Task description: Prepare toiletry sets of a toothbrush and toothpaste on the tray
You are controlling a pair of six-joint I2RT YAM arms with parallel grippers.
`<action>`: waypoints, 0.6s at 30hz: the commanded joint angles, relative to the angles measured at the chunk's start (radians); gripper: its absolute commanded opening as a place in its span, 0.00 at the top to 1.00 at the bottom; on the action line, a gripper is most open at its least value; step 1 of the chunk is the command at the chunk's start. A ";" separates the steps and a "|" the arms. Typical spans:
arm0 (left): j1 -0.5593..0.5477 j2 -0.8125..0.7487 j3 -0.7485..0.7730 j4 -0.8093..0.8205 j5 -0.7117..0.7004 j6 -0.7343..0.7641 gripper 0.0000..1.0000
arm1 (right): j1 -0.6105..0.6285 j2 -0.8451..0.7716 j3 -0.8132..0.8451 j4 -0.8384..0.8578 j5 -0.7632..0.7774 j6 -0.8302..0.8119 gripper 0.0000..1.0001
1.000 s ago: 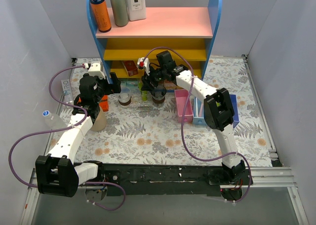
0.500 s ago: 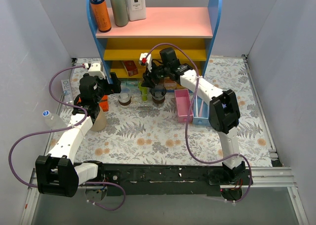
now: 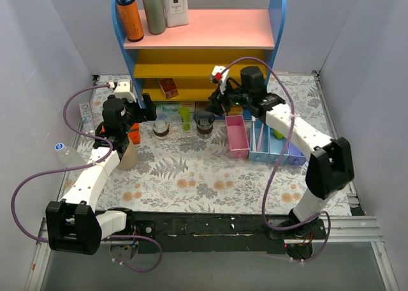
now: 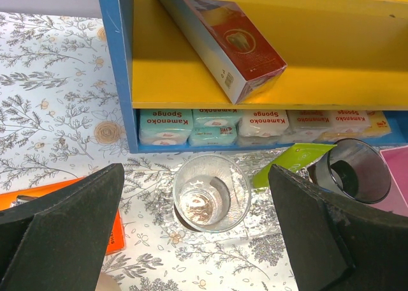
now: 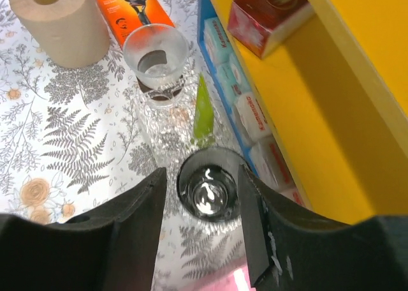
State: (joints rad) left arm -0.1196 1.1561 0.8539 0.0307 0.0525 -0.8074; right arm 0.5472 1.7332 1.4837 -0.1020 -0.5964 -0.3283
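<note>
Left end effector [image 4: 196, 173] hangs spread wide and empty over the clear cup [image 4: 210, 200]. Just right of it on the tray [image 5: 156, 134], the toothpaste [image 3: 185, 115] lies pointing at the shelf [image 3: 204, 28], with the dark cup [image 3: 204, 120] beyond. Right end effector [image 5: 203, 173], fingers apart and empty, hovers over that cup, elbow out right, the arm nearer the bins [image 3: 237, 138].

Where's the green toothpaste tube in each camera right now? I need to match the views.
Top external: toothpaste tube upper centre, just before the shelf.
Left wrist: tube right of centre, slanting.
Right wrist: tube at centre.
Shared landmark: in all three it lies between the clear cup and the dark cup.
</note>
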 commanded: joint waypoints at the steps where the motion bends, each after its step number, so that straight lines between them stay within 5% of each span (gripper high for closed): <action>1: 0.006 -0.021 0.028 0.015 0.006 0.007 0.02 | -0.076 -0.174 -0.167 0.122 0.043 0.116 0.45; 5: 0.003 -0.024 0.028 0.017 0.012 0.001 0.02 | -0.139 -0.316 -0.265 0.062 0.197 0.143 0.48; 12: -0.006 -0.039 0.022 0.026 0.024 -0.006 0.02 | -0.155 -0.460 -0.382 -0.012 0.737 0.164 0.48; 18: -0.012 -0.049 0.017 0.034 0.038 -0.010 0.02 | -0.153 -0.475 -0.436 0.012 0.820 0.176 0.47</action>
State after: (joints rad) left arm -0.1242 1.1481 0.8539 0.0383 0.0711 -0.8135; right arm 0.3912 1.2583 1.0618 -0.1146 0.0734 -0.1761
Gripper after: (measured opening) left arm 0.982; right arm 0.523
